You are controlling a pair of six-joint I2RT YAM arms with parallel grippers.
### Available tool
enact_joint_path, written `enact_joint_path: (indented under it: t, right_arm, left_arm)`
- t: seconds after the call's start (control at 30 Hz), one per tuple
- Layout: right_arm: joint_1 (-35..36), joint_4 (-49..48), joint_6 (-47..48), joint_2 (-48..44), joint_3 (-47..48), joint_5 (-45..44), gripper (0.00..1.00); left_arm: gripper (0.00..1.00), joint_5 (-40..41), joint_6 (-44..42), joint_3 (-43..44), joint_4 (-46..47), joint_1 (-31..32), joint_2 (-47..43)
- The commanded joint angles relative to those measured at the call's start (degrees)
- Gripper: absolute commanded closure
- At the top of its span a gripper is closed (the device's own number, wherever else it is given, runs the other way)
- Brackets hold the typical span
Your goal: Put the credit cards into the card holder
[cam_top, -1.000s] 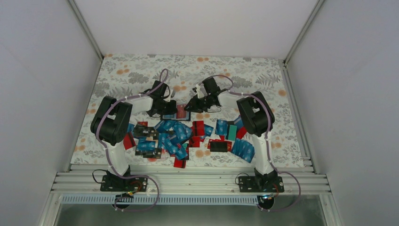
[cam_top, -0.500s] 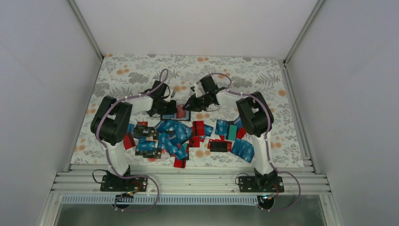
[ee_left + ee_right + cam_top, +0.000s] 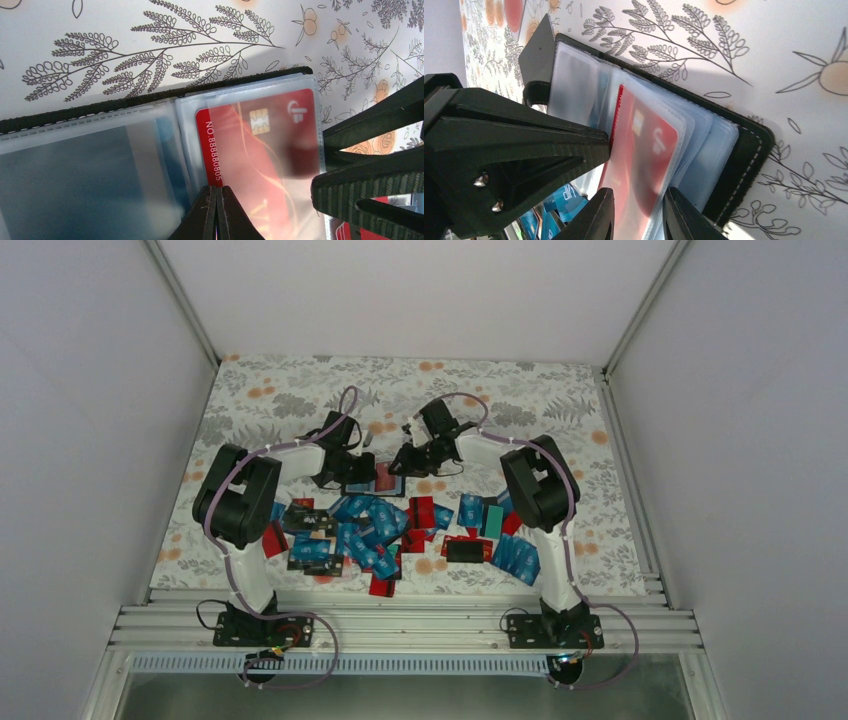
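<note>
The floral-covered table carries the same spread as a second ago: the loose credit cards lie heaped across the near half, none shifted, and the left arm has not stirred. What has changed is small and belongs to the right arm, whose wrist has crept a little to the left across the last second, closing in over the card holder, which lies open just beyond the pile, between the two wrists. The left gripper has its fingers pressed together on a clear sleeve leaf near the holder's fold, pinning the book of sleeves flat. The right gripper stands parted, its fingers straddling the near end of a red card that already sits most of the way inside a sleeve; whether either pad is actually touching the card I cannot tell, since the wrist view is blurred there. I read the sideways creep as turning this card's sleeve leaf over to the left, so one card is about stowed and the whole heap remains to be done.
</note>
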State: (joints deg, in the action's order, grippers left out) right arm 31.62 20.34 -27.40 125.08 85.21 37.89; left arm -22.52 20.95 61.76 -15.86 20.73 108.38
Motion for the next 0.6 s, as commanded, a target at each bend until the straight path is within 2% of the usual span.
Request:
enact_joint_path:
  t: [0.0,0.33,0.57]
  right_arm:
    - [1.62,1.80,1.11,-1.64,2.76,-1.07,0.73]
    - [2.56,3.04,1.16,-0.68,5.76,-0.70,0.73]
    - [2.66,3.88,1.29,-0.36,6.83,-1.16,0.73]
  left_arm:
    - [0.98,0.88,-0.65,0.07,-0.45,0.36,1.45]
    - [0.98,1.55,-0.65,1.84,-2.60,0.35,-0.55]
    - [0.98,4.34,-0.95,2.38,-5.40,-0.12,-5.13]
